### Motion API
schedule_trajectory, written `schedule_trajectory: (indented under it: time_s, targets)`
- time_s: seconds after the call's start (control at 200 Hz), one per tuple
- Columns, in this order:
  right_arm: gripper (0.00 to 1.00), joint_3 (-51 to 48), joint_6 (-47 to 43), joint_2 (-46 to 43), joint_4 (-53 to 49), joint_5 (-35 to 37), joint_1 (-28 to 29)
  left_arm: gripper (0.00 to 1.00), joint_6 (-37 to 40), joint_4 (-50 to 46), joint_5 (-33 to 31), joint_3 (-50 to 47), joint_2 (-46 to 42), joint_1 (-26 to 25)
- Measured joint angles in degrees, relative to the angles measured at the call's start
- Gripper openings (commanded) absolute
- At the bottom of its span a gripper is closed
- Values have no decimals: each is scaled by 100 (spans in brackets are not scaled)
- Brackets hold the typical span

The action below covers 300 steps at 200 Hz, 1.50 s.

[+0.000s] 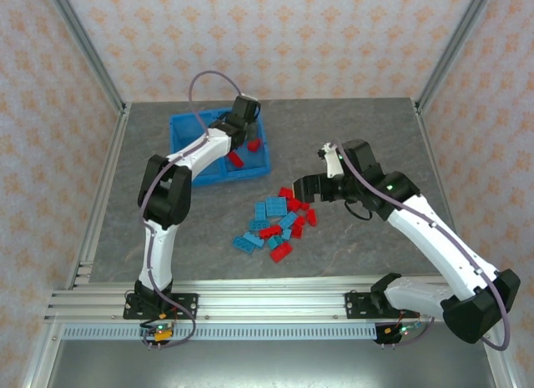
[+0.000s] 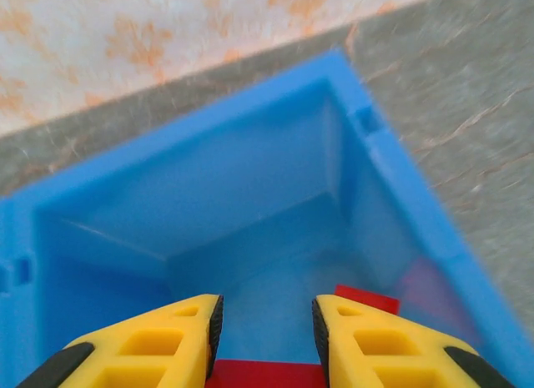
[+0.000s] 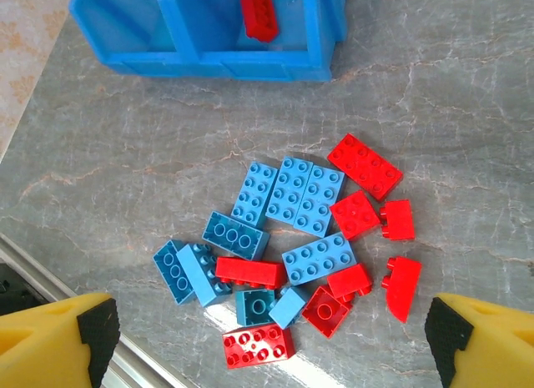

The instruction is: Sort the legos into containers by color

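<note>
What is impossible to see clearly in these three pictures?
Left wrist view: whether the left gripper holds the red brick; the bottom edge cuts the brick off.
Top view: part of the bin, hidden under the left arm.
Right wrist view: the bin's far side, cut by the top edge.

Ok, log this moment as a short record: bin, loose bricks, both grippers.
bin: blue, two compartments, far left of the table
red bricks: in the bin's right compartment, as seen in the top view
loose pile: red and blue bricks mixed, on the table between the arms
left gripper: over the right compartment, red showing between its fingers; grip unclear
right gripper: open wide above the pile, holding nothing
</note>
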Motion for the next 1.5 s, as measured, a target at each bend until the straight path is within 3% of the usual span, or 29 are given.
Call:
schedule_trajectory:
  time_s: [0.11, 0.31, 0.48, 0.581, 0.736, 0.851, 0.986, 1.096, 1.256, 1.501]
  targets:
    - [96, 0, 46, -66, 11, 20, 0, 62, -131, 15, 24, -4, 76, 15]
    - [94, 2, 188, 98, 105, 133, 0, 69, -319, 385, 293, -680, -581, 11]
    - [90, 28, 404, 850, 306, 11, 46, 77, -520, 748, 800, -2096, -2494, 9]
    - [86, 120, 426, 1502, 450, -50, 398, 84, -378, 841, 1259, -2780, -3998, -2]
    - [70, 577, 352, 2695, 577, -280, 1220, 99, 387, 348, 1786, -3147, -5980, -308]
    - [59, 966, 273, 3488, 660, -636, 1628, 100, 1279, -688, 2500, -3324, -7060, -490]
    - [48, 1419, 107, 4186, 562, -844, 2020, 100, 2868, -2448, 3440, -3856, -8140, -562]
    - [41, 1746, -26, 4531, 442, -861, 2258, 100, 3799, -3495, 3700, -4509, -8872, -570]
    - [38, 2068, -166, 4771, 234, -378, 2402, 100, 4544, -4247, 3906, -4951, -9311, -570]
    - [38, 1871, -251, 4789, -37, 28, 2402, 100, 5025, -4319, 4221, -5289, -9025, -570]
